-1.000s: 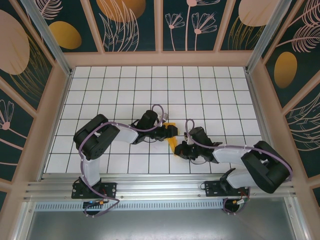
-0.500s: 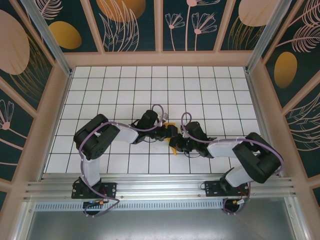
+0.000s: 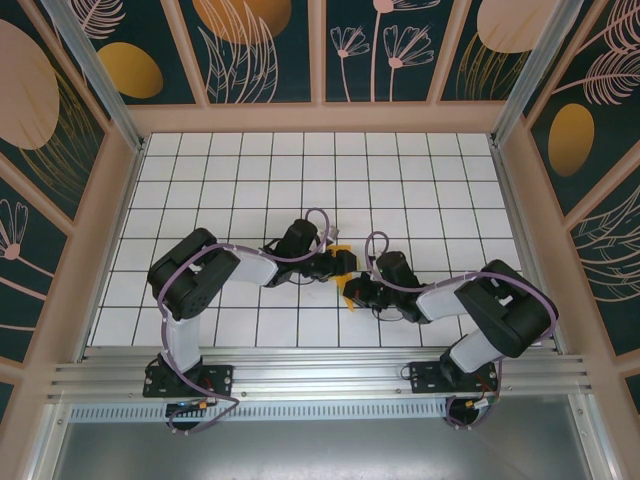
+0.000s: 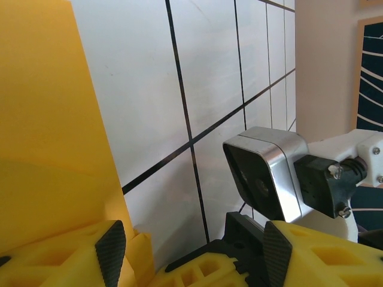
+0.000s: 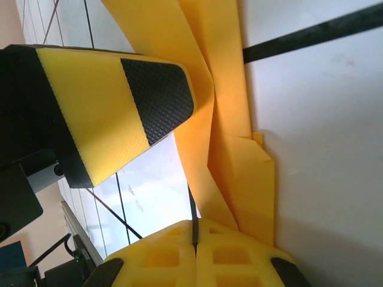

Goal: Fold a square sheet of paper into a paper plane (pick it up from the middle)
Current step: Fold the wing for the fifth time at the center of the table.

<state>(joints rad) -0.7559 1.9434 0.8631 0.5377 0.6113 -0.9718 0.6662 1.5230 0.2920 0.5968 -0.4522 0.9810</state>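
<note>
As both arms bend in toward mid-table, the left gripper [image 3: 341, 263] and right gripper [image 3: 358, 292] sit almost tip to tip near the front-centre of the white grid table [image 3: 200, 180]. The paper [image 3: 347, 297] is orange-yellow and partly folded. It lies between them, mostly hidden under the fingers from above.

Left gripper: jaws stand well apart, nothing between them. In the left wrist view the paper fills the left edge, beside the left-hand pad [image 4: 111, 251]. The gap between the pads shows bare table and the right arm's silver camera [image 4: 266, 173] just ahead. The right wrist view shows one left finger's black pad [image 5: 158, 89] against a raised crease in the paper.

Right gripper: fingers fully closed, the two yellow tips meeting on a thin seam. Folded layers of paper run right up to those tips, with a stepped corner on the right — can't tell whether an edge is pinched in the seam or just lies under it. The paper lies on the table across a black grid line.
</note>
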